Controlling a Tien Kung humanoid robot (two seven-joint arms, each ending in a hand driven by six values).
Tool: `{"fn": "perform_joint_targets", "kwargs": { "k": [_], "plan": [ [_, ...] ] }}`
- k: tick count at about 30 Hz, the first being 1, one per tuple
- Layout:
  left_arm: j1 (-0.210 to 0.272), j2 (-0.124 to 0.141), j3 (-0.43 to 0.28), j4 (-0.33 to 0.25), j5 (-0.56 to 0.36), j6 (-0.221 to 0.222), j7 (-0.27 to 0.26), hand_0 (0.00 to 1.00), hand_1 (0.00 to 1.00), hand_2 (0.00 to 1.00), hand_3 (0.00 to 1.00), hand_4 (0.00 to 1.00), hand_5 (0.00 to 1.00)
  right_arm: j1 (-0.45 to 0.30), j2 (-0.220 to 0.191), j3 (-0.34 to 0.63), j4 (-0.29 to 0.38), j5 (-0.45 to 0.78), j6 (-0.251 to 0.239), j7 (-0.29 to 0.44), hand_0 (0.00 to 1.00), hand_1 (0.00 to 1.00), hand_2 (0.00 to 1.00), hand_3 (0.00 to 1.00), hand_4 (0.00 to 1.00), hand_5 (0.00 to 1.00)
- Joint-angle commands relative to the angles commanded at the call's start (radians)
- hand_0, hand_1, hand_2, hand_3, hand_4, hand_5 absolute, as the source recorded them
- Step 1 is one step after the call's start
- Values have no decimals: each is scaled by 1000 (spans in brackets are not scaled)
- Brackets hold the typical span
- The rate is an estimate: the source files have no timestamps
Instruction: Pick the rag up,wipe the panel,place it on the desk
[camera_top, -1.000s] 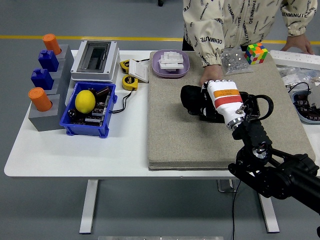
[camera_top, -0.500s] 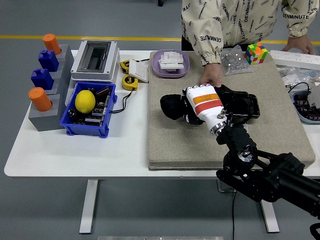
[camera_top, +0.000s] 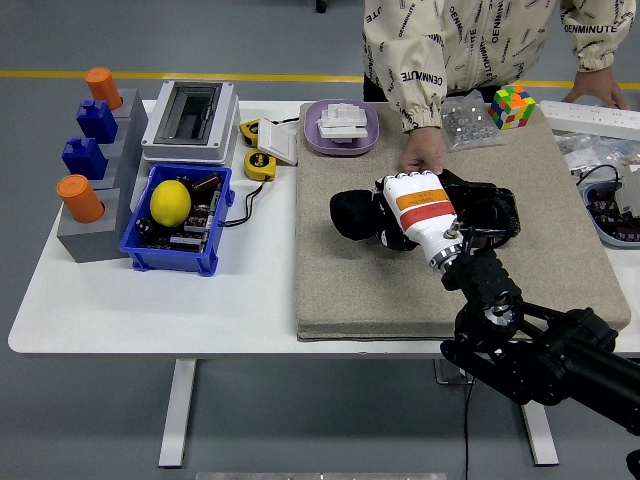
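Note:
A black rag (camera_top: 352, 215) is bunched under my right hand (camera_top: 400, 215), whose white-backed fingers are curled on it. The rag rests on a black panel (camera_top: 490, 212) lying on the grey felt mat (camera_top: 350, 290); most of the panel's left part is hidden by my hand and the rag. A person's hand (camera_top: 423, 155) rests on the mat at the panel's far edge, seemingly steadying it. My left arm does not show.
A blue bin (camera_top: 140, 245) with a yellow lemon (camera_top: 170, 201) stands at the left, beside grey block stands (camera_top: 85, 235). Behind are a white electrical box (camera_top: 190, 120), tape measures (camera_top: 260, 163), a purple tray (camera_top: 341, 128), a Rubik's cube (camera_top: 512, 105) and a bag of parts (camera_top: 470, 122).
My right hand swept the rag left across the panel, uncovering its right part, then came back slightly to the right. The person's hand stayed at the panel's far edge.

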Motion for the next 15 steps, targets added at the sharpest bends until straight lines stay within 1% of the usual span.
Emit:
{"fn": "perform_joint_targets", "kwargs": {
  "k": [10, 15],
  "plan": [
    [-1, -2, -7, 0, 2, 0, 0, 604, 636, 637, 562, 632, 449, -10, -39, 31, 1, -5, 2, 1, 278, 358, 373, 376, 913, 86],
    [-2, -3, -12, -1, 3, 0, 0, 604, 636, 637, 562, 632, 449, -22, -75, 51, 0, -7, 4, 1, 278, 358, 373, 376, 913, 86]
  ]
}}
